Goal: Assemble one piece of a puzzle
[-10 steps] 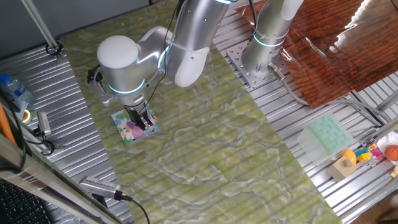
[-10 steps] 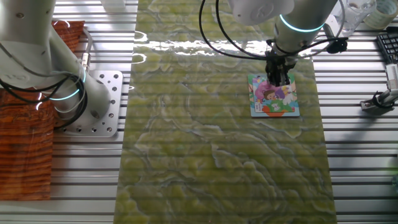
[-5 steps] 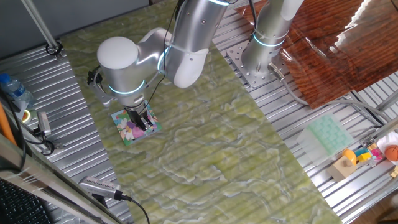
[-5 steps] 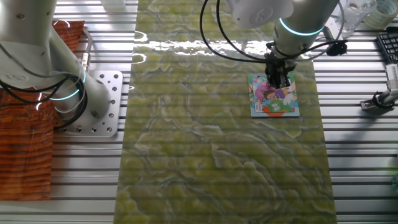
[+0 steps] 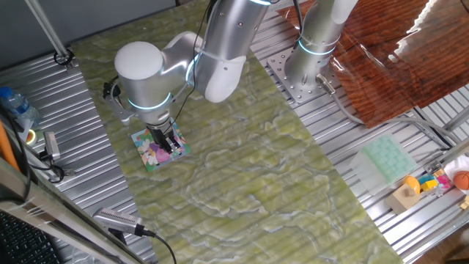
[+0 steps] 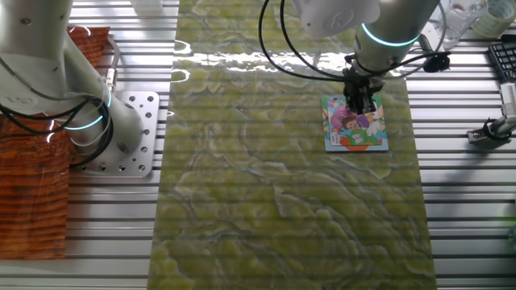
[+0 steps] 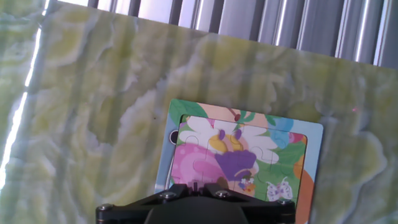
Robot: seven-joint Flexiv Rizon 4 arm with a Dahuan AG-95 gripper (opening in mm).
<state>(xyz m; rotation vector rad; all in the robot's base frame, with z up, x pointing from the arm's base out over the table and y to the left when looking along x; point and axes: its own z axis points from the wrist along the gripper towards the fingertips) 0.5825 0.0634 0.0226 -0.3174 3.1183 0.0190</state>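
The puzzle [image 5: 155, 152] is a small square cartoon jigsaw with a blue edge, lying on the green marbled mat. It also shows in the other fixed view [image 6: 355, 126] and in the hand view [image 7: 244, 154]. My gripper [image 5: 170, 144] points straight down onto the puzzle's upper part, and it shows in the other fixed view [image 6: 360, 104] too. In the hand view the gripper [image 7: 200, 185] has its jaws almost together, with only a thin sliver between them. The piece itself is hidden between and under the fingers.
A second arm's base [image 5: 306, 67] stands at the mat's far edge. A pale green moulded tray [image 5: 385, 160] and coloured toys [image 5: 432, 182] lie at the right. Tools and a bottle [image 5: 16, 106] lie on the slatted table at the left.
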